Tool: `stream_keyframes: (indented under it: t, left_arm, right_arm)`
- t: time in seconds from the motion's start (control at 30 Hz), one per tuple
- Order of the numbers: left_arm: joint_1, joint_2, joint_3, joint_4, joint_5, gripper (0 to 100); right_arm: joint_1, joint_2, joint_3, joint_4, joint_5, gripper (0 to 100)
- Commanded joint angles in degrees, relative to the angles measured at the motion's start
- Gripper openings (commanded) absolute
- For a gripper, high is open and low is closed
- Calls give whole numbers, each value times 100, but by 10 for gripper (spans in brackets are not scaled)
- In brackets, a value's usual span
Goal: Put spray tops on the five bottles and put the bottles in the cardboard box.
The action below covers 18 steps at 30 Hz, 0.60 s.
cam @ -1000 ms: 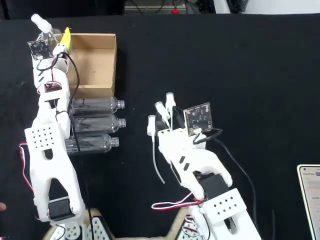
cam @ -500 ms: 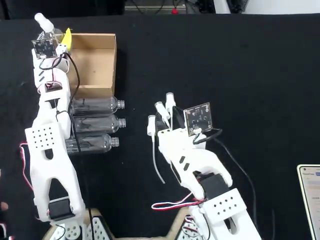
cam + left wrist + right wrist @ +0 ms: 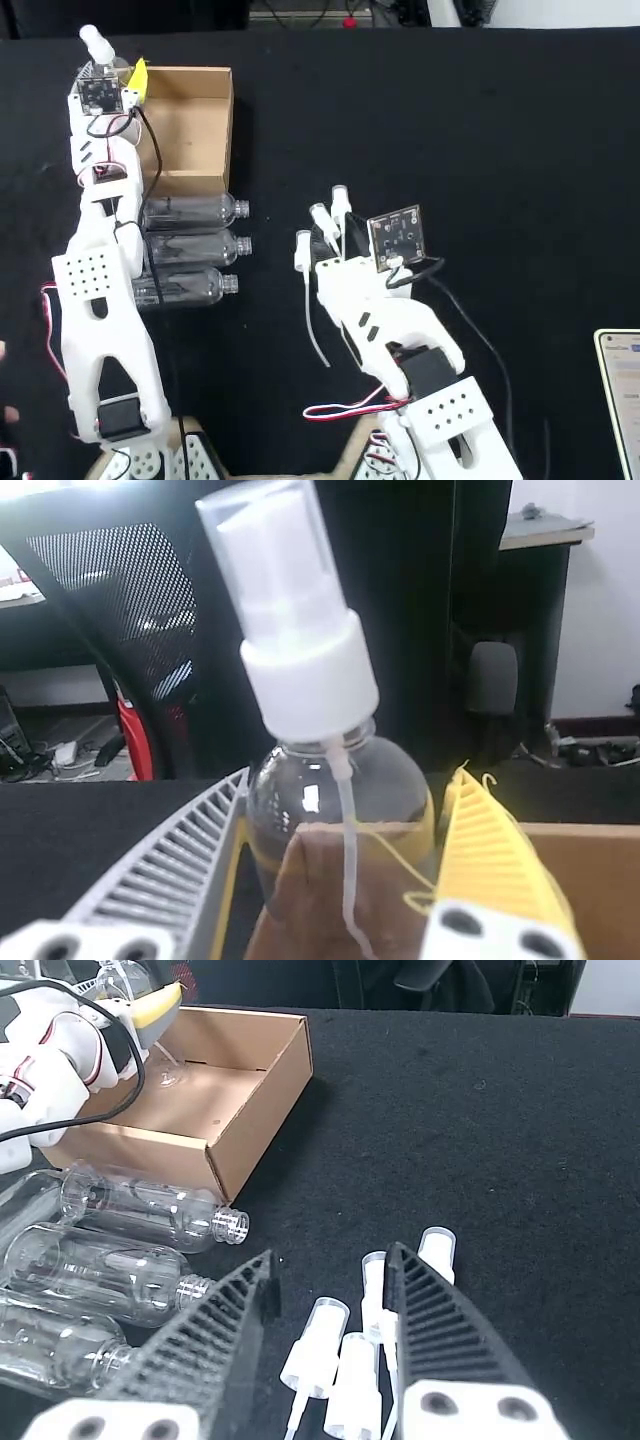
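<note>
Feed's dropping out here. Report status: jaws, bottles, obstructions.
Left jaws shut on capped bottle at far corner of cardboard box. Right jaws open over loose spray tops. Three uncapped bottles lie beside box; left arm crosses over them.

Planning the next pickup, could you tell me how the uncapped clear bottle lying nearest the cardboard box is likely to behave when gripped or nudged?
The uncapped bottle lies on its side with a round body, so a nudge would probably roll it. It looks empty and thin-walled, so likely light and squashy. Its smooth plastic may slip in a loose grip.

Likely office: mesh chair [image 3: 120, 590], desk [image 3: 545, 530].
</note>
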Motion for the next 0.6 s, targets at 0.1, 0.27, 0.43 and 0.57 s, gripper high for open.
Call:
stream_keyframes:
  t: [0.1, 0.27, 0.43, 0.57]
  left_arm:
    - [-31, -202, -127, -18, 281, 294]
    - [-31, -202, -127, 0, 281, 294]
    - [-13, -202, -127, 9, 273, 307]
    - [-40, -202, -127, 18, 273, 395]
  right_arm:
    - [-26, -101, -75, -185, -18, 169]
    - [-26, -101, -75, -185, -18, 169]
    - [-26, -101, -75, -185, -18, 169]
    - [-26, -101, -75, -185, -18, 169]
